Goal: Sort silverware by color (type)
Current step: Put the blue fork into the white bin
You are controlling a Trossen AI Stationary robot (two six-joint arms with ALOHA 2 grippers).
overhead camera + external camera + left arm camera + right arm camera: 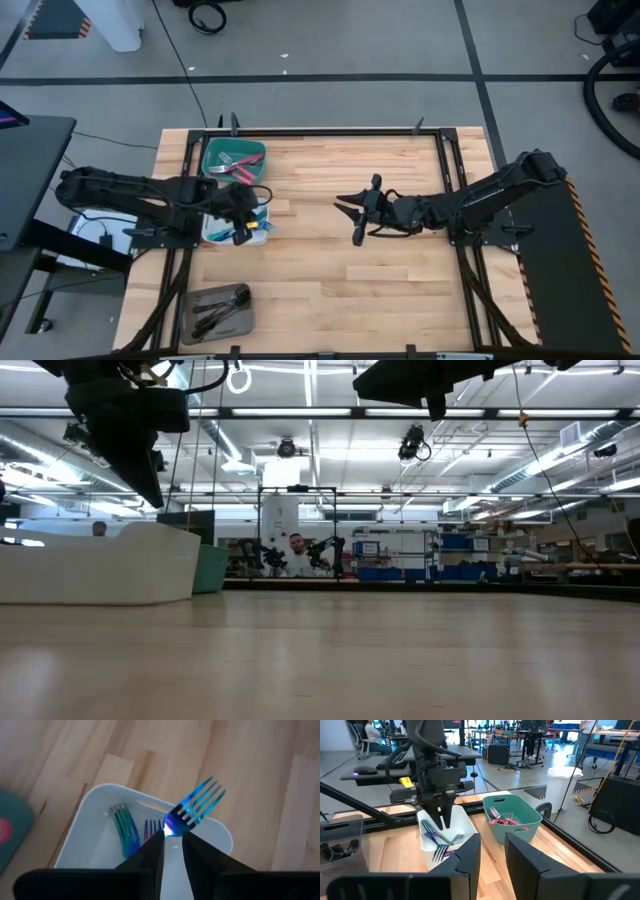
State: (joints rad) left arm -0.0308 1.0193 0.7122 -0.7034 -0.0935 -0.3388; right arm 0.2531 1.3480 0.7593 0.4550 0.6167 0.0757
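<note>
I have the left tool [243,225] hanging over the white tray [212,234] near the left edge of the surface [330,280]. Through its wrist camera I see its two fingers [200,862] parted by a narrow gap, with an iridescent blue fork [196,806] at their tips, tines pointing away from the tool; whether the fingers grip its handle or it is already loose, I cannot tell. Two more iridescent forks [125,827] lie in the white tray beneath it. The teal tray [233,160] sits just beside the white one, toward the far left corner, and holds red-handled silverware [238,168]. The grey tray [215,312] near the front left corner holds dark utensils [222,308]. My right tool [358,208] hovers over the bare middle of the surface, well apart from all three trays, its fingers [470,857] apart with nothing between them
</note>
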